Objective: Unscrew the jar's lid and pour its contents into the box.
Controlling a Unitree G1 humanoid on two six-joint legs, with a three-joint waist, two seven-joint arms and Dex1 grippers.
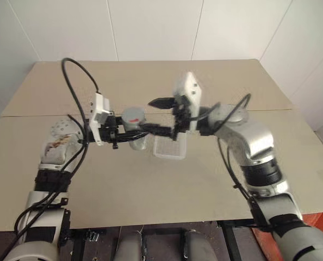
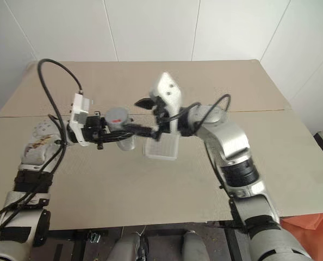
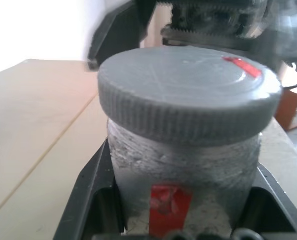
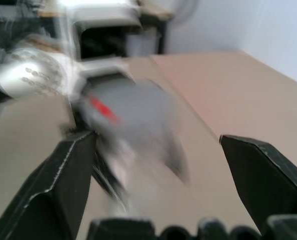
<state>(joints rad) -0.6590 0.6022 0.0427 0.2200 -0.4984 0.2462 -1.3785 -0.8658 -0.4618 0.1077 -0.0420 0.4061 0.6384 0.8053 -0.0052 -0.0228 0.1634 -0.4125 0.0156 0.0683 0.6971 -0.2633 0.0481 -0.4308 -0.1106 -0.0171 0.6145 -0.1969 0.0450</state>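
My left gripper (image 1: 132, 136) is shut on the jar (image 1: 137, 140), a small silvery cylinder with a red label (image 3: 171, 202), held upright above the table. The grey lid (image 3: 188, 90) sits on the jar and carries a small red mark. My right gripper (image 1: 148, 115) is open and level with the lid, one fingertip (image 1: 153, 101) behind it and the other low in front. In the right wrist view the blurred jar (image 4: 133, 135) lies between the spread fingers (image 4: 63, 185). The translucent white box (image 1: 168, 155) rests on the table just right of the jar. The contents are hidden inside the jar.
The tan table (image 1: 150, 190) has a seam (image 1: 270, 110) running across it behind the arms. White wall panels stand past its far edge. A black cable (image 1: 74, 81) loops up from my left wrist.
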